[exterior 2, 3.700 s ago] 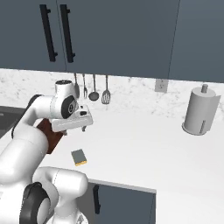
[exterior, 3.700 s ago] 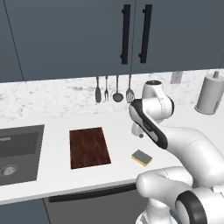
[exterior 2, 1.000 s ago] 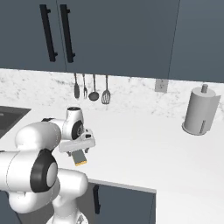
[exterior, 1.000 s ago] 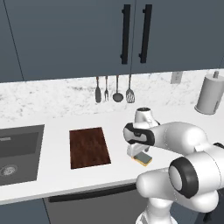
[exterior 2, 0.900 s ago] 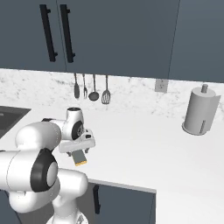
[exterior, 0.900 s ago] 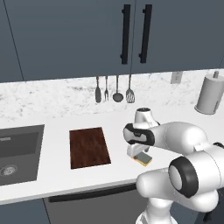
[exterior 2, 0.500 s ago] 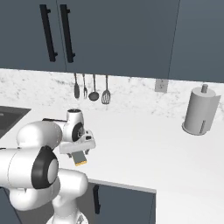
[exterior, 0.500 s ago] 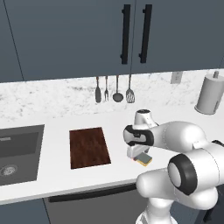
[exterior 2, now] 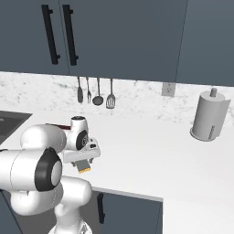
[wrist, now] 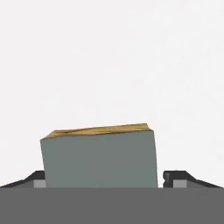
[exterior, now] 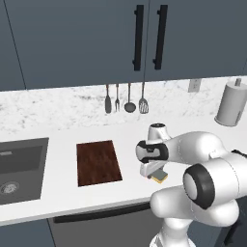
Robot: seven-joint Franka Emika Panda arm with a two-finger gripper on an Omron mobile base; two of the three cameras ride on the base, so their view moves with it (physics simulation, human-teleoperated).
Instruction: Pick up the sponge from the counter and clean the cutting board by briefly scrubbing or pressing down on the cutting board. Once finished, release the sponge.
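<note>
I see my tool [wrist: 103,179] with the sponge [wrist: 99,158] between its 2 fingers, over the white table [exterior: 58,193], right of the cutting board [exterior: 98,162].

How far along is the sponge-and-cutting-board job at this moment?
Early stage. Done: the end effector has reached the sponge, whose grey top sits between the fingertips. In hand: the grasp; whether the jaws have closed cannot be told, and the sponge looks low at the counter. Left: carrying it to the cutting board, scrubbing, and releasing.

tool [wrist: 105,181] lowered onto sponge [wrist: 99,158], fingers straddling it
</note>
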